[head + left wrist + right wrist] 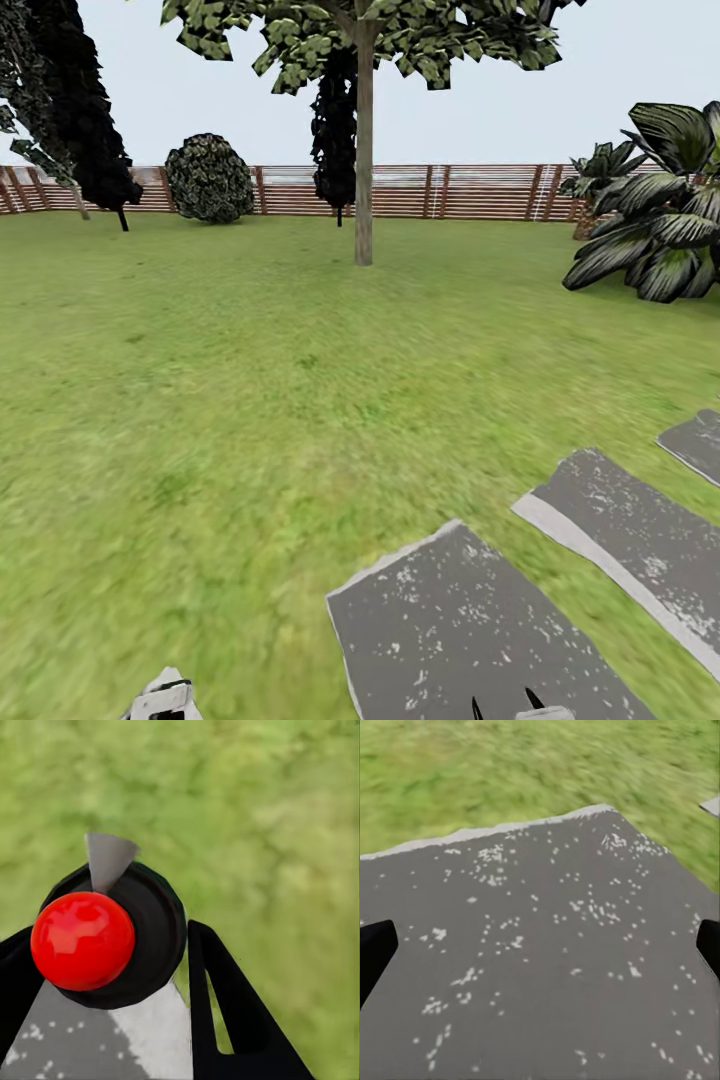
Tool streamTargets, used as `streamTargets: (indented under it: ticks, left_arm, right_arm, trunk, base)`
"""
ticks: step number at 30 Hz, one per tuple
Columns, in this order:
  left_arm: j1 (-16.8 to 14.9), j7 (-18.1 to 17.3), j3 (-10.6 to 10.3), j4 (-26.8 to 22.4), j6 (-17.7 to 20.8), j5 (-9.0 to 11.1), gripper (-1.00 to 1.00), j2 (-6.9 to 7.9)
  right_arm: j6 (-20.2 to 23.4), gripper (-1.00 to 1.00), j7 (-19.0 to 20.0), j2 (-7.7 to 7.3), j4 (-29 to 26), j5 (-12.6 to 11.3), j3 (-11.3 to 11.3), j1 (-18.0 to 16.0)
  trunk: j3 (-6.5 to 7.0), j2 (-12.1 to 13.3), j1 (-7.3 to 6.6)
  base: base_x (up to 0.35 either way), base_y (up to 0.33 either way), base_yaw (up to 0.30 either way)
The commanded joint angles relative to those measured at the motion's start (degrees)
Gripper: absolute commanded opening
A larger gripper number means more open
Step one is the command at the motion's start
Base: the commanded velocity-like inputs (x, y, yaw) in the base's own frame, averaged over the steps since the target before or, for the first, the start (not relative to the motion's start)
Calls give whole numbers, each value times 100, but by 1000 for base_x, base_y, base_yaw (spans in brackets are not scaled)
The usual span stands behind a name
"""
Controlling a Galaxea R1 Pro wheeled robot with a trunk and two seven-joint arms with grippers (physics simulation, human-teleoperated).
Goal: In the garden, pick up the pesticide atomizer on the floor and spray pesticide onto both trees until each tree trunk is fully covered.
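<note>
A green lawn (230,400) is seen across the garden, bounded at 12 o'clock by a slatted wooden fence (480,192). One tree (364,40) with a straight bare trunk (364,160) stands well ahead at 12 o'clock. Grey stepping stones (470,630) are laid at 5 o'clock. The atomizer (109,937) (black body, red knob) is gripped between the fingers (232,1020) of the left gripper (112,1005). The right gripper (540,945) is spread wide above a stone (547,960), with nothing held.
</note>
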Motion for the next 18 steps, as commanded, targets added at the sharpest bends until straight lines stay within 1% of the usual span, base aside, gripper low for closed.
streamTargets:
  ticks: [1,18]
  left_arm:
    - [-4,-17,-35,6,-22,60,-100,5]
    - [-4,-17,-35,6,-22,60,-100,5]
  right_arm:
    - [-16,100,-2,-3,3,-9,24,-3]
    - [-19,100,-2,-3,3,-10,18,-3]
  trunk:
    - [-5,-2,2]
    - [-5,-2,2]
  base:
    - [340,0,0]
    - [340,0,0]
